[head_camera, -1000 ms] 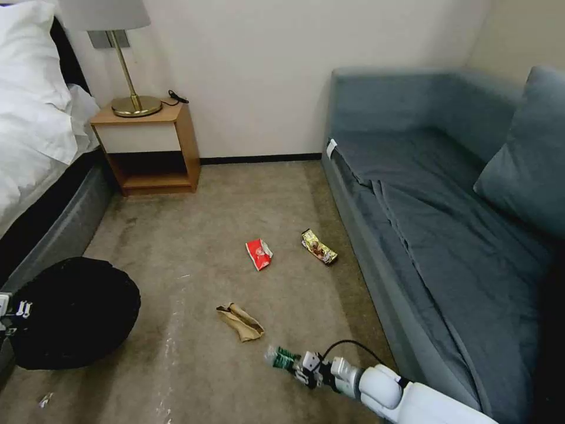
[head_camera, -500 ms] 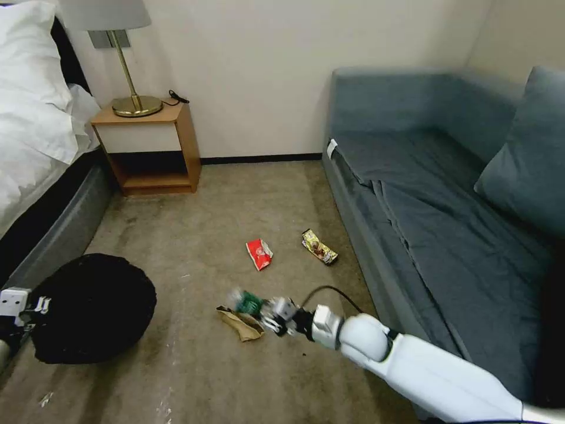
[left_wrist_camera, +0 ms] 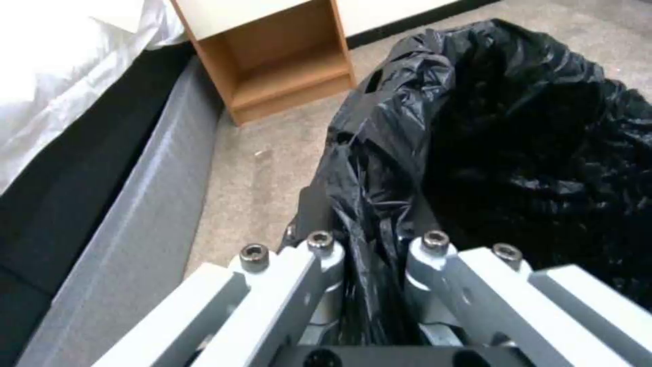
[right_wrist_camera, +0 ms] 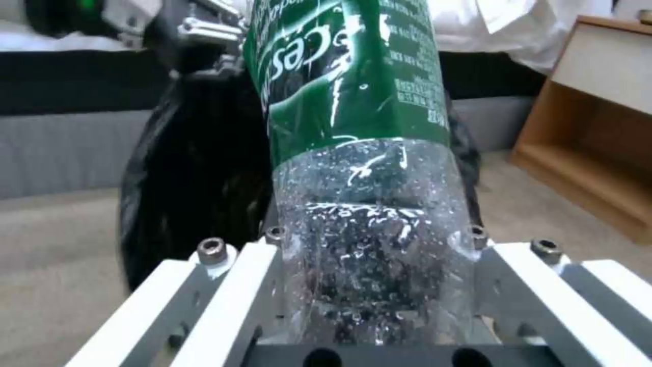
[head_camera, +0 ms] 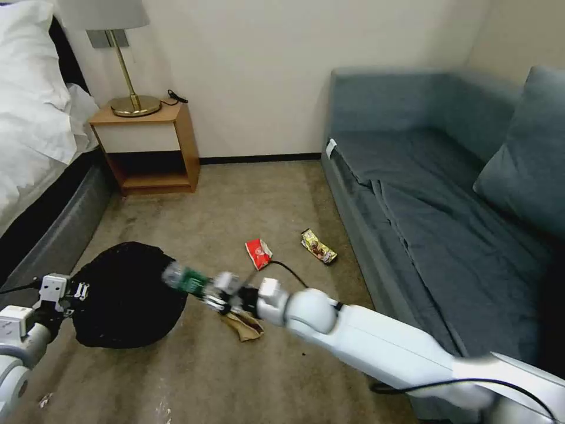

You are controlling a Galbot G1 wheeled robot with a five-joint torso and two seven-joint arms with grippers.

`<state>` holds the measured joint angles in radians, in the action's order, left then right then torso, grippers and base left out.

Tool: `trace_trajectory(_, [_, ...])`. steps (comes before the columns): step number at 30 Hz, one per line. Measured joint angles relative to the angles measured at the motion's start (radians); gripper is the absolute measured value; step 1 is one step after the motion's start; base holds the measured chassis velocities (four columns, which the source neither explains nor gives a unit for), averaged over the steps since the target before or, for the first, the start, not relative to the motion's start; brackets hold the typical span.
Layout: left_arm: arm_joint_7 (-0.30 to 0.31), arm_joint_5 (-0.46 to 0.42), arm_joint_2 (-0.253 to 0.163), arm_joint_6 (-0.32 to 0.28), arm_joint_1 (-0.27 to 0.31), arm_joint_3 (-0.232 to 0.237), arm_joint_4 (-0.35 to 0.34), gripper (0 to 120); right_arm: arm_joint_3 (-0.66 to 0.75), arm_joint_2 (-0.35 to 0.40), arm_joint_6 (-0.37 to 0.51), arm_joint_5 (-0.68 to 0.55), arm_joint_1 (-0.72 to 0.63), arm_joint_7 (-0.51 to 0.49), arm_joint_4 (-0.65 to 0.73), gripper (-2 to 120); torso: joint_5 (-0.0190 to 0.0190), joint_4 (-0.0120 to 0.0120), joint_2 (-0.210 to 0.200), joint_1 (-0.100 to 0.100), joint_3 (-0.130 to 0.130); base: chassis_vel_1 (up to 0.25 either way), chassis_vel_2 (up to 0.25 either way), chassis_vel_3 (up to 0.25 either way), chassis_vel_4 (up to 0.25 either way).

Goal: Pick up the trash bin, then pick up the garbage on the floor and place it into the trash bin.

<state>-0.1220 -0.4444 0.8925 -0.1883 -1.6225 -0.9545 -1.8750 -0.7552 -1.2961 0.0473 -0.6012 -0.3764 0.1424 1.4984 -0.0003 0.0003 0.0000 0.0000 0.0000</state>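
The right gripper (head_camera: 219,292), clamped on the green-labelled bottle (head_camera: 187,280), hangs at the right rim of the trash bin (head_camera: 126,294), which the left gripper (head_camera: 75,291) pinches by its bag; released here, the bottle might fall outside.

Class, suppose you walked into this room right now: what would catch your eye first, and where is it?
First, the long white right arm reaching across the carpet, its right pincer shut on a clear bottle with a green label, held at the edge of the trash bin. The left pincer grips the bin's black bag at its rim. Behind lie a red packet and a yellow wrapper near the blue sofa.
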Motion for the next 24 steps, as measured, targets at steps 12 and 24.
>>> trace_trajectory(12, [0.006, 0.002, 0.039, -0.004, 0.024, 0.038, -0.022, 7, -0.042, -0.207, -0.056, -0.008, 0.020, -0.033, -0.268, 24, 0.0000, -0.0006, 0.000, 0.000, 0.000, 0.000, 0.000, 0.000, 0.000])
trace_trajectory(24, [0.001, 0.020, 0.068, -0.002, 0.012, 0.034, -0.023, 7, -0.060, -0.300, -0.072, 0.019, 0.006, -0.100, -0.383, 44, 0.0002, -0.0002, 0.000, 0.000, 0.000, 0.000, 0.000, 0.000, 0.000])
